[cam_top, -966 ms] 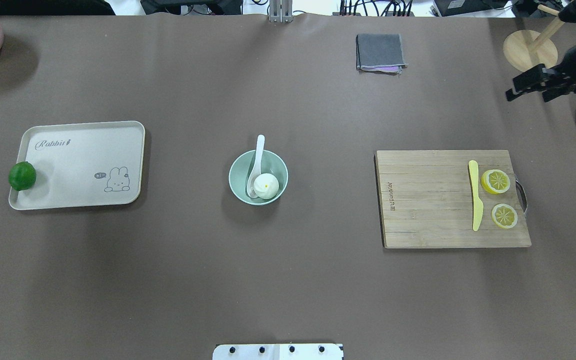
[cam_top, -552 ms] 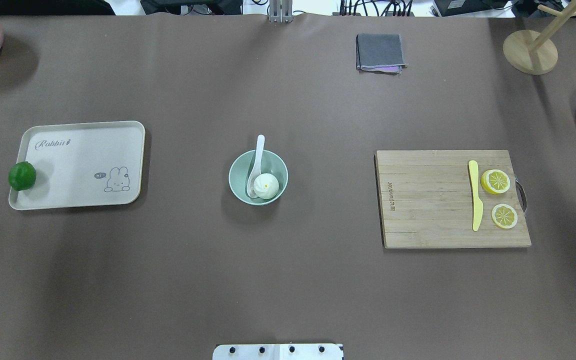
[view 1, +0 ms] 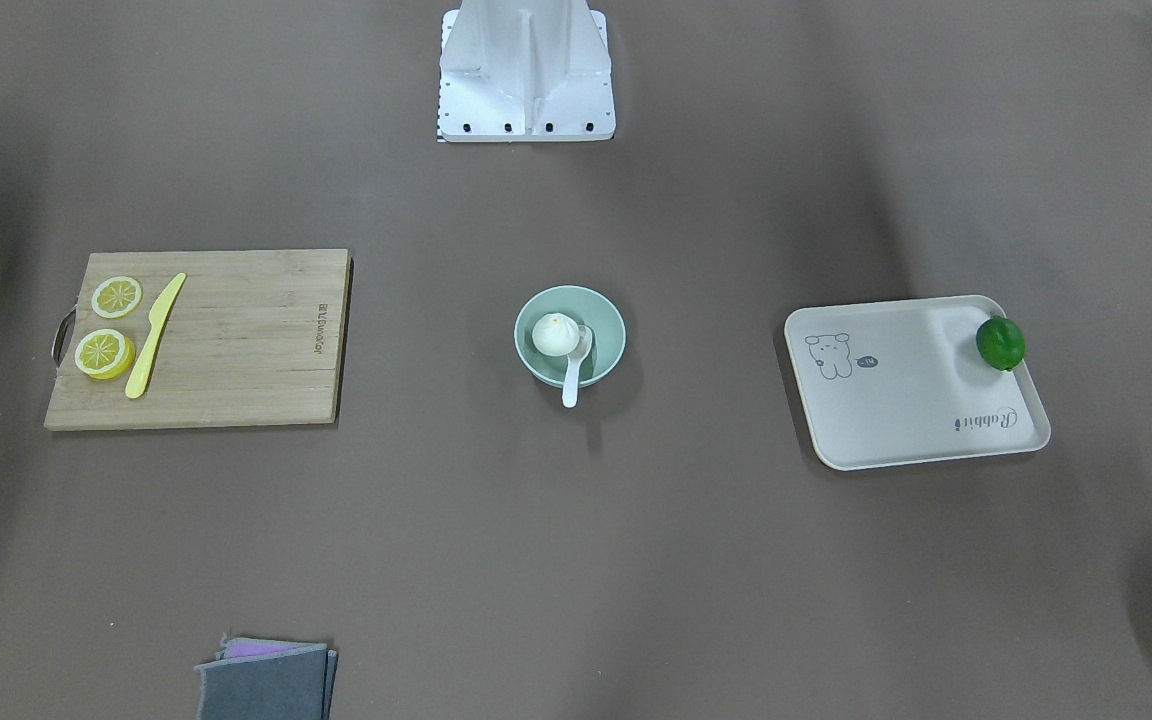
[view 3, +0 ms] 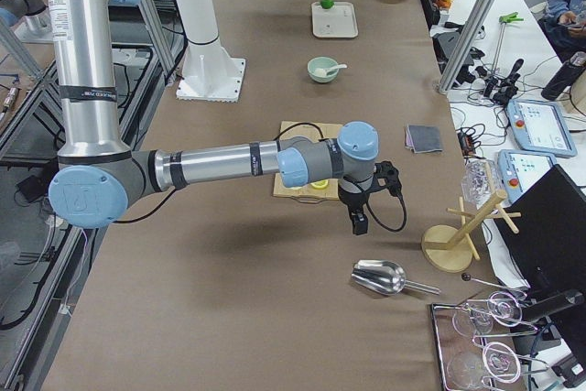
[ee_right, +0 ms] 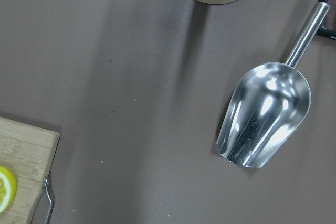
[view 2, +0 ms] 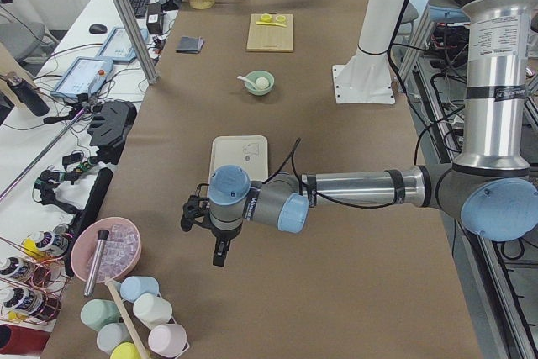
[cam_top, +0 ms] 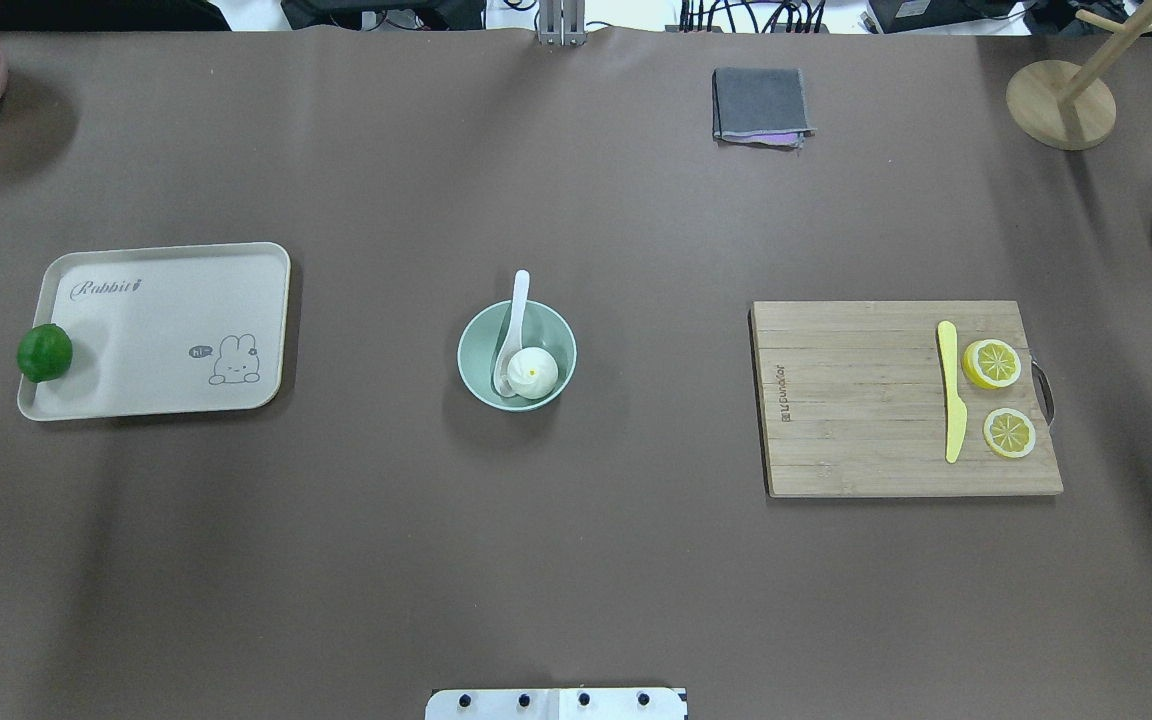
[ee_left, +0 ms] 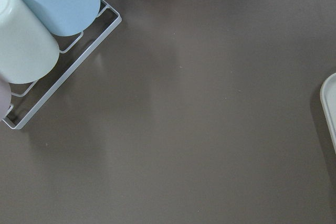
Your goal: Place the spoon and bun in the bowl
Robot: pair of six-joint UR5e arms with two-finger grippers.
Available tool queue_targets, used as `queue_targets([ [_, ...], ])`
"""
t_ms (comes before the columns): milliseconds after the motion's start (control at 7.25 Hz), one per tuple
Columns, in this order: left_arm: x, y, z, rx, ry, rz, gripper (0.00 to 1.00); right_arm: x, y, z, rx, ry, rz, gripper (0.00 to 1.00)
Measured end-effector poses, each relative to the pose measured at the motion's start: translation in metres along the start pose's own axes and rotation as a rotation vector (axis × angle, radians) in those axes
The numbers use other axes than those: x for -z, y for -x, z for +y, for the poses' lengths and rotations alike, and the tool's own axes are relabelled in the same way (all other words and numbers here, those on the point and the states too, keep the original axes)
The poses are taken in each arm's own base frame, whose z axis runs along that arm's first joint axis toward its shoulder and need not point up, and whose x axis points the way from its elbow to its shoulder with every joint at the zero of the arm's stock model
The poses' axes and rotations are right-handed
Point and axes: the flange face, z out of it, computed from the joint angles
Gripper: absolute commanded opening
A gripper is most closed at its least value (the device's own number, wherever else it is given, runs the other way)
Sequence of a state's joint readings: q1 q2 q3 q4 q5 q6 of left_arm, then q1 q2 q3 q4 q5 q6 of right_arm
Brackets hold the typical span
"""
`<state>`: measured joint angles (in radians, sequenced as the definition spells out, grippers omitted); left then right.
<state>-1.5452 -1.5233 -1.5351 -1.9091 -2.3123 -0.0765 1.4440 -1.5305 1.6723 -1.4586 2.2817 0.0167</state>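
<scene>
Mid-table, the bowl (cam_top: 479, 345) holds bun (cam_top: 534, 372) and spoon (cam_top: 514, 318); handle overhangs rim.

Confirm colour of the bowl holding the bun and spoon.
Pale mint green, plain with no pattern; the bowl shows best in the overhead exterior view.

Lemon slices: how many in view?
2. The far lemon slice and the near lemon slice both lie on the cutting board at its handle end, beside the yellow knife. None seem hidden.
</scene>
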Motion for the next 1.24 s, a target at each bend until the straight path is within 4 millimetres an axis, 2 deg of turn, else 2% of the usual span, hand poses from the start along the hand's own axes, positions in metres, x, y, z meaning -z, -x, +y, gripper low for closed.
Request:
queue_targets([
  [276, 0.005, -0.005, -0.001, -0.014, -0.013, 0.006, 0.99, -0.005, -0.005, 0.007, -0.017, 0.012, 0.005, 1.00],
  [828, 0.000, -0.003, 0.003, -0.011, 0.002, -0.001, 0.99, -0.020, -0.019, 0.039, -0.056, 0.048, 0.000, 1.00],
  [1241, -0.002, -0.003, 0.008, -0.009, 0.008, 0.001, 0.99, -0.019, -0.013, 0.043, -0.056, 0.047, -0.043, 1.00],
])
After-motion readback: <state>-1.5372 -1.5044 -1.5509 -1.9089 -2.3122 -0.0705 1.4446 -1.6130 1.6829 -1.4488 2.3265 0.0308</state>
